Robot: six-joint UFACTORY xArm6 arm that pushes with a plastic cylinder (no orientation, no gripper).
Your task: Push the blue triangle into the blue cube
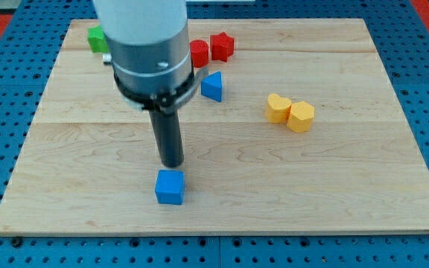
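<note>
The blue triangle lies on the wooden board, above centre. The blue cube sits near the view's bottom, left of centre. My tip stands just above the blue cube, very close to its top edge; I cannot tell if it touches. The blue triangle is well above and to the right of my tip, partly next to the arm's grey body.
A red cylinder and a red star sit near the view's top. A green block shows at top left, partly hidden by the arm. A yellow heart and a yellow hexagon touch at right.
</note>
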